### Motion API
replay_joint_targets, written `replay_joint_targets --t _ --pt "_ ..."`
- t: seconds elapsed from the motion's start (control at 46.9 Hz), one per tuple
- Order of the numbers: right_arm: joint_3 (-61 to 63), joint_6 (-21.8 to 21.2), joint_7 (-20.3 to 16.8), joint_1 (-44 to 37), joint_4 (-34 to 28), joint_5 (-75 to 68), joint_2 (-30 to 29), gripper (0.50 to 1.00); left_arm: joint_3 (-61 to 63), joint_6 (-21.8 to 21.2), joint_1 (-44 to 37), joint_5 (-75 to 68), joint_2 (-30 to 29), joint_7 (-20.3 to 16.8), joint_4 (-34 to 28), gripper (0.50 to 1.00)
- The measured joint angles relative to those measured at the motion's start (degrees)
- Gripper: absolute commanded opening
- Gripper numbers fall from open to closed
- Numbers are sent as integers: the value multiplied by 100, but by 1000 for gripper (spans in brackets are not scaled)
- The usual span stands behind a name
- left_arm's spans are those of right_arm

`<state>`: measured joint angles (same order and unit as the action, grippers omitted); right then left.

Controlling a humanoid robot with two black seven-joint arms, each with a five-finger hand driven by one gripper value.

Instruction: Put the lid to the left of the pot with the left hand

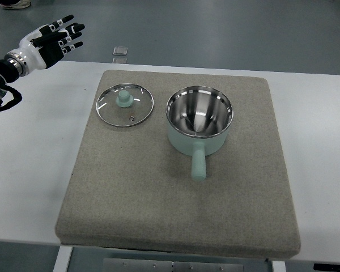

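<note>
A glass lid (124,105) with a steel rim and a mint-green knob lies flat on the grey mat (175,209), just left of the pot and apart from it. The mint-green pot (199,120) stands open and upright, its steel inside bare, its handle pointing toward the near edge. My left hand (59,37) is at the far left, raised over the table's back edge, well up and left of the lid. Its fingers are spread and hold nothing. The right arm is not in view.
The mat lies on a white table (28,170). A small clear object (120,51) lies on the floor beyond the table's back edge. A shoe (14,4) shows at the top left corner.
</note>
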<state>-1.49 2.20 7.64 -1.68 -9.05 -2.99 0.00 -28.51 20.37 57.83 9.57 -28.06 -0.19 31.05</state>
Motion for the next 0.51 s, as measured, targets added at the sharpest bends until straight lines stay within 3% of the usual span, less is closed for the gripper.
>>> replay_joint_targets --t 0.149,0.512 --pt "0 0 0 1 0 0 0 924 -14 207 -20 193 2 36 -99 999" --pt "26 -42 35 17 -157 -17 0 924 -23 248 -27 195 -12 37 -135 999"
